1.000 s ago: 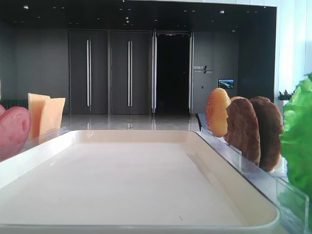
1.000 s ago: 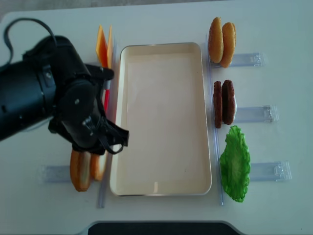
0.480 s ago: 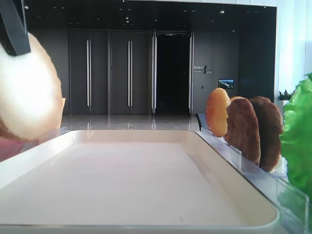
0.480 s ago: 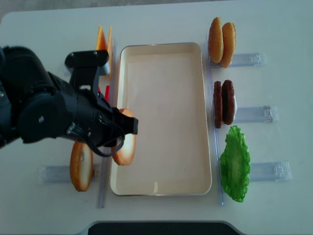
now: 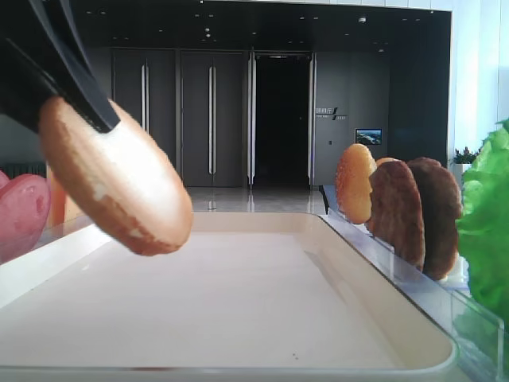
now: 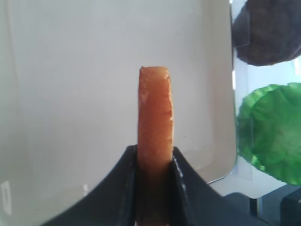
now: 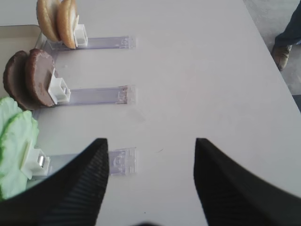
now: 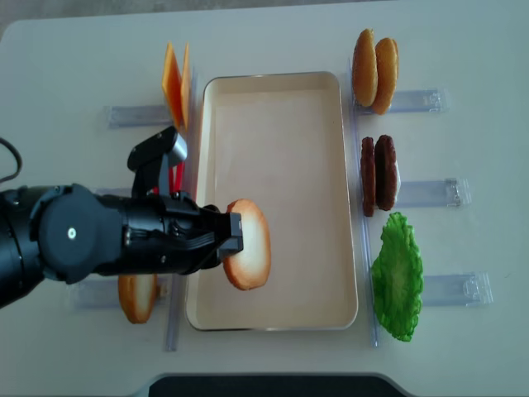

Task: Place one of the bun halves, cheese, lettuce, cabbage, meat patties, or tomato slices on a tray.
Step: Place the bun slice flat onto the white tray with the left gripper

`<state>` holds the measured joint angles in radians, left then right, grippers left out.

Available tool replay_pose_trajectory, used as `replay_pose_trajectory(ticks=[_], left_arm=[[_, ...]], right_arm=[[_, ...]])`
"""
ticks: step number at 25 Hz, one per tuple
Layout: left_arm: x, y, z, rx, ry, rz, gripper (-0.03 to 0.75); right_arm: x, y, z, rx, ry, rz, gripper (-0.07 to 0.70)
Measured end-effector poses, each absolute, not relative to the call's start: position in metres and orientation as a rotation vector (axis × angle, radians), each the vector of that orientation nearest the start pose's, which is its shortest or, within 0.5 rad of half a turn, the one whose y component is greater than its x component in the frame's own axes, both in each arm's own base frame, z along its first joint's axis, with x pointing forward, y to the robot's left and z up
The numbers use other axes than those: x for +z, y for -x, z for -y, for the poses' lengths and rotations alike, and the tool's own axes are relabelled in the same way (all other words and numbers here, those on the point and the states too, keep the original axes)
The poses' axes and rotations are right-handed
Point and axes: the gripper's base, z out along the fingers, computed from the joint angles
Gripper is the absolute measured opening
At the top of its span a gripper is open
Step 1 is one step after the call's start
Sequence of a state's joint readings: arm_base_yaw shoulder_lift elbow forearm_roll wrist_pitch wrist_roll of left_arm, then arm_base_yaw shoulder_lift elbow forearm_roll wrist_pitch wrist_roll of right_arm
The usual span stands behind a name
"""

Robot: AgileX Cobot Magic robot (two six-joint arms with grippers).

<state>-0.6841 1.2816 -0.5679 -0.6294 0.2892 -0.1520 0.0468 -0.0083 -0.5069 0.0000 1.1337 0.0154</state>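
Over the tray's (image 8: 281, 91) near-left part, my left gripper (image 8: 231, 244) is clamped on a bun half (image 8: 248, 255) — held tilted above the tray floor, not touching it. My right gripper (image 7: 149, 181) hangs partly open over bare table right of the lettuce (image 8: 397, 277) — patties (image 8: 378, 174) and two more bun halves (image 8: 374, 69) racked farther back.

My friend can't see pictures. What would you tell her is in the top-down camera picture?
The robot's left gripper holds a bun half over the cream tray. On the left stand cheese slices and another bun half; on the right, two bun halves, two meat patties and green lettuce.
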Motion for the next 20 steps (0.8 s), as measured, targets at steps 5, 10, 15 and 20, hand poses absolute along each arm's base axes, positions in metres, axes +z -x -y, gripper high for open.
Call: replay_pose_trajectory(ticks=[5,10,15,20], left_arm=[[0.21,-0.173,0.16,-0.865,0.023,-2.507,0.12],[0.2,-0.178,0.165,-0.864,0.019,-2.523,0.12],[0.183,-0.185,0.172,-0.861,0.031,-2.546,0.12],[0.164,-0.192,0.178,-0.806,-0.056,-2.573,0.118]], right_arm=[[0.273,0.01,0.0,0.037,0.033,-2.102,0.388],[0.273,0.01,0.0,0.037,0.033,-2.102,0.388],[0.273,0.01,0.0,0.037,0.033,-2.102,0.388],[0.273,0.01,0.0,0.037,0.033,-2.102,0.388]])
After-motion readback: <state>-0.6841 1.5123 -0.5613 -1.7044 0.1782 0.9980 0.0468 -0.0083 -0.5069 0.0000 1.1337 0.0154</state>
